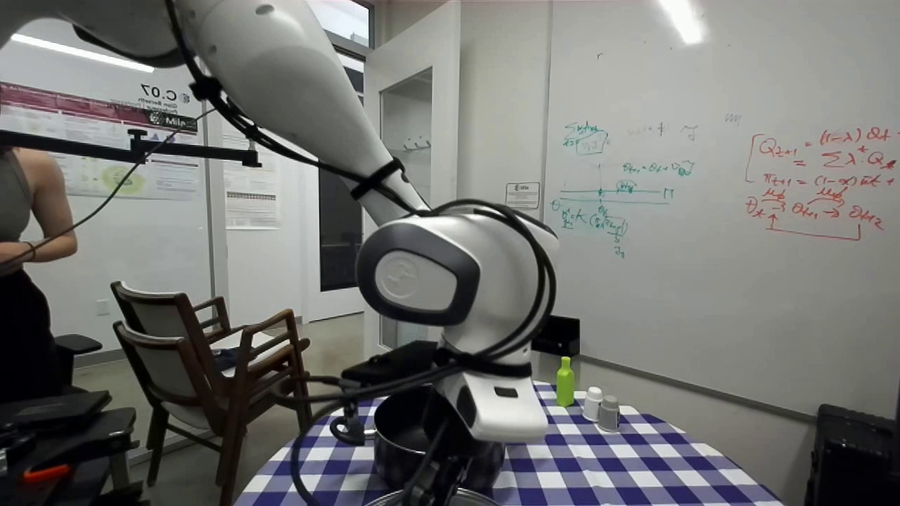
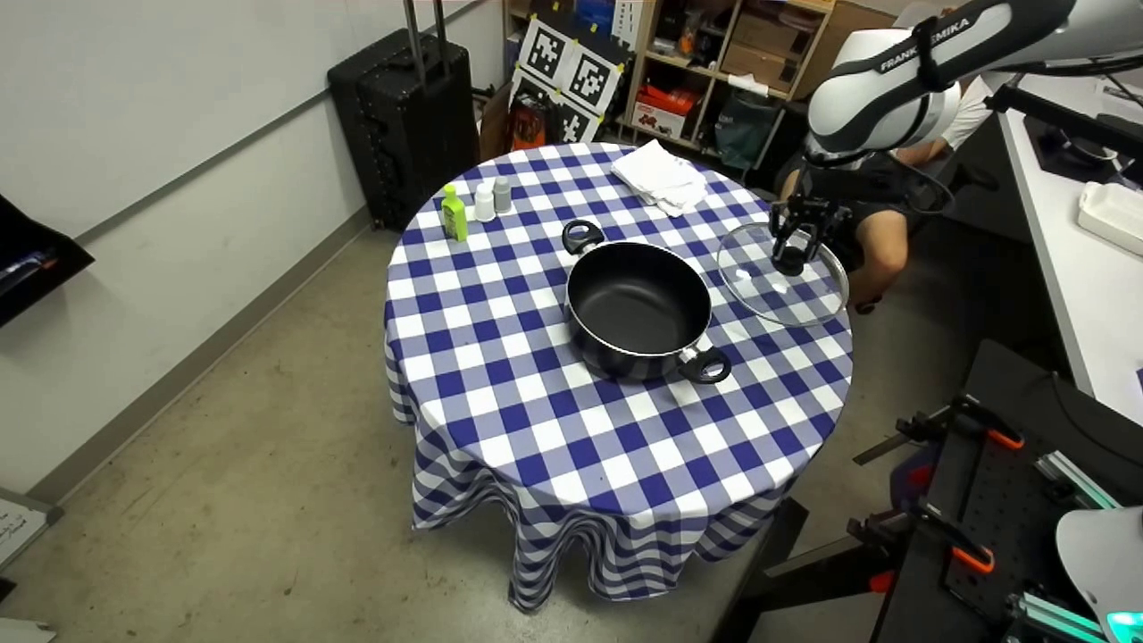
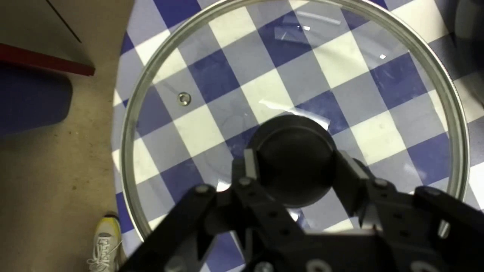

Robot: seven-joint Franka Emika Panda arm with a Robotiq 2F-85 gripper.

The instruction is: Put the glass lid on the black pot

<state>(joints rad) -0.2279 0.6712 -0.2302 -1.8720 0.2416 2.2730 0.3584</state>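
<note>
The black pot (image 2: 636, 308) stands uncovered near the middle of the checked table, its two handles out to the sides. It also shows in an exterior view (image 1: 401, 450), partly behind the arm, and at the wrist view's right edge (image 3: 469, 34). The glass lid (image 2: 759, 290) is beside the pot, at the table's edge on the robot's side. It fills most of the wrist view (image 3: 261, 90). My gripper (image 3: 297, 162) has its fingers against both sides of the lid's black knob, and it also shows in an exterior view (image 2: 793, 241). I cannot tell whether the lid touches the cloth.
A green bottle (image 2: 454, 214), a white shaker (image 2: 484, 204) and a grey shaker (image 2: 502, 195) stand beyond the pot. A folded white cloth (image 2: 661, 177) lies at the table's edge. A person sits close behind the gripper.
</note>
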